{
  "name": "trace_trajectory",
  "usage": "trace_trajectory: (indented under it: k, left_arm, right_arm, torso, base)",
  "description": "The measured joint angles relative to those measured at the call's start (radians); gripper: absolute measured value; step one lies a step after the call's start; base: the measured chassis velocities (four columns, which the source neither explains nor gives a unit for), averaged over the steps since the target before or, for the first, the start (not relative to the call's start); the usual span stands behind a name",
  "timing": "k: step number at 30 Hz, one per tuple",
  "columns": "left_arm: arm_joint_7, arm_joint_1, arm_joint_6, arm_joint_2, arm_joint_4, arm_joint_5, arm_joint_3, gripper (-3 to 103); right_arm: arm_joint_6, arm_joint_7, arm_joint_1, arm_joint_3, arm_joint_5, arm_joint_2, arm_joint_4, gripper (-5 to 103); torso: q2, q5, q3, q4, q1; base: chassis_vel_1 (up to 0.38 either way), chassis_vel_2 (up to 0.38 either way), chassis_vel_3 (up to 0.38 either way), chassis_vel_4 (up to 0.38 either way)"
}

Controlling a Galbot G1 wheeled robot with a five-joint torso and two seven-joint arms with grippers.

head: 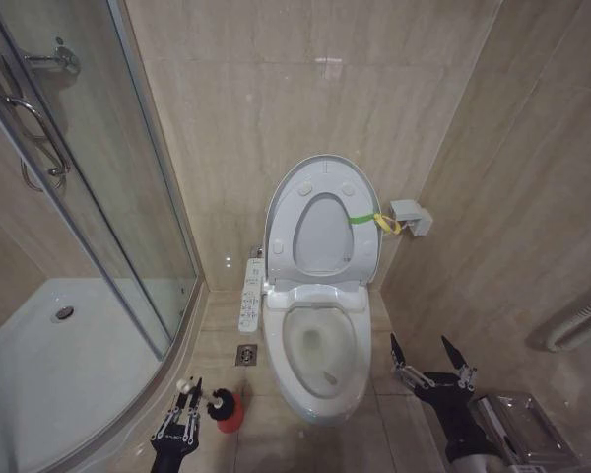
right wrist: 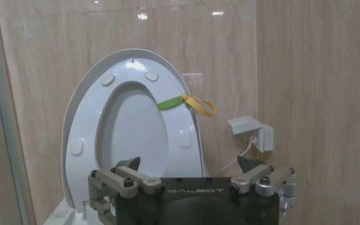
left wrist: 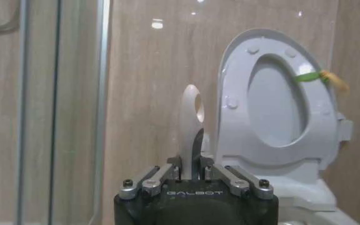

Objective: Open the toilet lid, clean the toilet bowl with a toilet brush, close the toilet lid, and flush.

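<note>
Toilet bowl [head: 320, 355] open against a beige tiled wall, lid [head: 321, 223] and seat raised upright behind it, strap loop [head: 374, 220] on the lid's edge. Left of the bowl, left gripper [head: 181, 416] clamped narrow on the brush [head: 221, 403] handle, bristle head just out of its red cup [head: 230, 419]. Right of the bowl, right gripper [head: 432, 357] spread wide, holding nothing. Likely risks: thin handle slipping or twisting in the pinch; cup tipping if bumped; dripping beside the bowl.

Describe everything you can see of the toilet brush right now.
The toilet brush has a dark round bristle head lifted just out of a small red cup holder on the floor, left of the toilet bowl. Its thin white handle, with a hole near the tip, stands upright between the fingers of the left gripper, which are shut on it.
</note>
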Motion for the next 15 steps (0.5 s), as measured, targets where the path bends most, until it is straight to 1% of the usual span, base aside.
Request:
trace_trajectory:
  k: [3, 8, 9, 11, 14, 15]
  left_arm:
    - [0.0, 0.025, 0.001, 0.005, -0.033, 0.011, 0.007, 18]
    - [0.004, 0.099, -0.004, 0.021, -0.115, 0.036, 0.027, 18]
    - [0.004, 0.099, -0.004, 0.021, -0.115, 0.036, 0.027, 18]
    - [0.005, 0.116, -0.001, 0.031, -0.151, 0.037, 0.028, 18]
    - [0.007, 0.111, 0.02, 0.061, -0.194, 0.037, 0.026, 18]
    - [0.007, 0.111, 0.02, 0.061, -0.194, 0.037, 0.026, 18]
  right_arm:
    - [0.0, 0.0, 0.0, 0.0, 0.0, 0.0, 0.0, 100]
    - [0.0, 0.0, 0.0, 0.0, 0.0, 0.0, 0.0, 100]
    - [0.0, 0.0, 0.0, 0.0, 0.0, 0.0, 0.0, 100]
    - [0.0, 0.0, 0.0, 0.0, 0.0, 0.0, 0.0, 100]
    - [0.0, 0.0, 0.0, 0.0, 0.0, 0.0, 0.0, 100]
    - [0.0, 0.0, 0.0, 0.0, 0.0, 0.0, 0.0, 100]
  torso:
    - [0.0, 0.0001, 0.0, -0.0001, 0.0]
    - [0.0, 0.0, 0.0, 0.0001, 0.0]
    - [0.0, 0.0, 0.0, 0.0001, 0.0]
    - [0.0, 0.0, 0.0, 0.0001, 0.0]
    - [0.0, 0.0, 0.0, 0.0001, 0.0]
    - [0.0, 0.0, 0.0, 0.0001, 0.0]
  base:
    - [0.0, 0.0, 0.0, 0.0]
    - [0.0, 0.0, 0.0, 0.0]
    - [0.0, 0.0, 0.0, 0.0]
    - [0.0, 0.0, 0.0, 0.0]
    - [0.0, 0.0, 0.0, 0.0]
    - [0.0, 0.0, 0.0, 0.0]
